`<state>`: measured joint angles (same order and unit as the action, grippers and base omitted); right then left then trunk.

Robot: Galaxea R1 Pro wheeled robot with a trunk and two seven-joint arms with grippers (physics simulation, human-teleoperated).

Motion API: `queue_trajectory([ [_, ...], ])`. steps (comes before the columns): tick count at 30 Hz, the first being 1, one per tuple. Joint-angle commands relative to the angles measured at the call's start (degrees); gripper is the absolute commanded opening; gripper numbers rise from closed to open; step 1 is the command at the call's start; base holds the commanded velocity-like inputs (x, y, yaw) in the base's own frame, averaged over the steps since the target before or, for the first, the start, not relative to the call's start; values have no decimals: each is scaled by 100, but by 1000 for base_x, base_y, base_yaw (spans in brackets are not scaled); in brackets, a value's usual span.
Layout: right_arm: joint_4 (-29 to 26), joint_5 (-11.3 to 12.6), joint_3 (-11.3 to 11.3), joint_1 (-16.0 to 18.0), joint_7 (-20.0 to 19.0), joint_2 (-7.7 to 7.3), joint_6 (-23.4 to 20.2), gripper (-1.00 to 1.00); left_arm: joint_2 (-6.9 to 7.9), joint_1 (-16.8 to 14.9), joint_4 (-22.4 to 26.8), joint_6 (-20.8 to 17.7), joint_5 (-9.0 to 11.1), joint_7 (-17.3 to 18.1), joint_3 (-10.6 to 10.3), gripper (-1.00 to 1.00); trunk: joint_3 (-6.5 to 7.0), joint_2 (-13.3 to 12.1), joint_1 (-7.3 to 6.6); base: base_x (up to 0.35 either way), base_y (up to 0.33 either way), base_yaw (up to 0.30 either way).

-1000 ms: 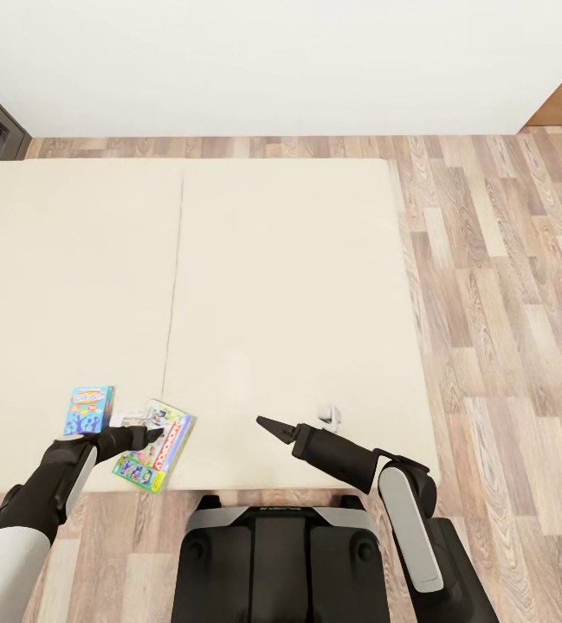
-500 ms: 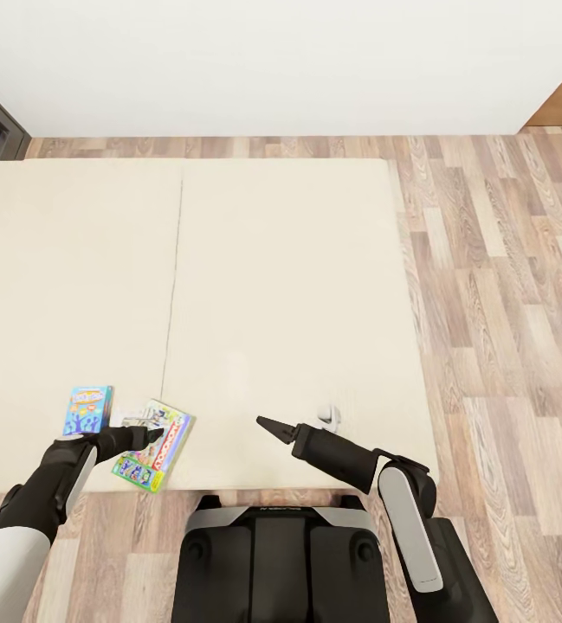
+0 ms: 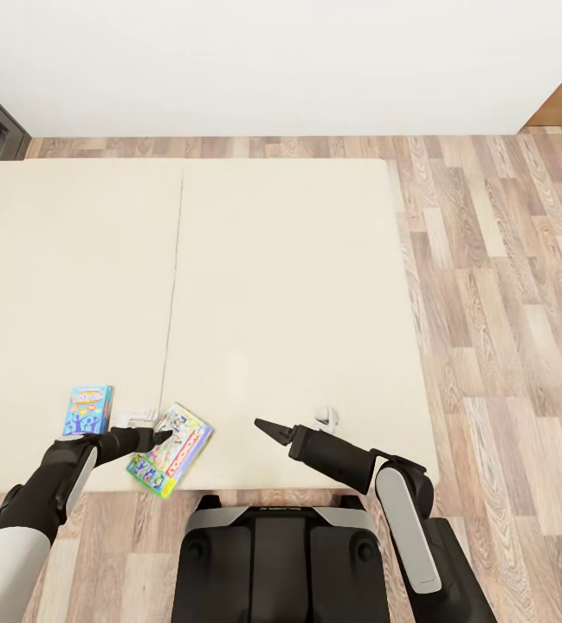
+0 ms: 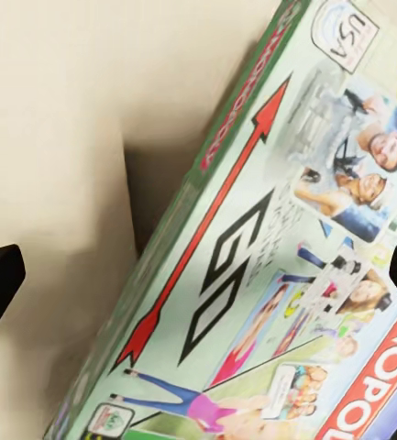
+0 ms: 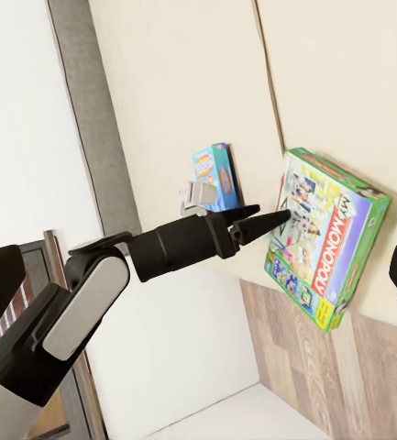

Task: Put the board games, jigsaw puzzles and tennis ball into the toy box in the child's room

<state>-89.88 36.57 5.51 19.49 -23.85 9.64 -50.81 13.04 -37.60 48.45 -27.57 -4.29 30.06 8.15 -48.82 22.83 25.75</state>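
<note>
Step in hand: collecting a board game from the bed (image 3: 272,285). The left hand (image 3: 161,435) reaches over the near edge of the mattress to the Monopoly box (image 3: 170,450), its fingertips meeting the box's upper face. In the left wrist view the two fingers stand wide apart over the box top (image 5: 331,234); they do not pinch the box. In the left wrist view the printed lid (image 4: 271,266) lies flat above the mattress, a dark gap showing beside one long edge.

The box is flat, white with a green border, a red logo bar and photographs of players. It lies at the near edge of the bed, close to the seam between the two mattress halves. The small blue game (image 3: 88,410) lies flat just beside it, apart from it, farther toward the robot's left.

The right hand (image 3: 270,427) hovers open above bare mattress, holding nothing.

The next move probably calls for a firm hold across one edge before lifting; a thin, wide box gripped near one side may swing or slip.
</note>
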Motion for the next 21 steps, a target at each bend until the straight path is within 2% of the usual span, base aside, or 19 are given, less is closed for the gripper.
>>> queue_trajectory([
  [1, -3, -19, -7, 2, -24, 3, -26, 100, -3, -2, 7, -25, -45, 50, 20, 100, -6, 9, 3, 0, 0, 0],
  [8, -3, -19, 0, 2, -23, 3, -19, 100, -4, -2, 7, -21, -45, 68, 19, 100, -6, 9, 3, 0, -9, 0],
  [21, -3, -19, 2, 2, -23, 3, -17, 100, -10, -6, 7, -59, -35, 72, 11, 100, -6, 9, 3, 0, -77, 0],
])
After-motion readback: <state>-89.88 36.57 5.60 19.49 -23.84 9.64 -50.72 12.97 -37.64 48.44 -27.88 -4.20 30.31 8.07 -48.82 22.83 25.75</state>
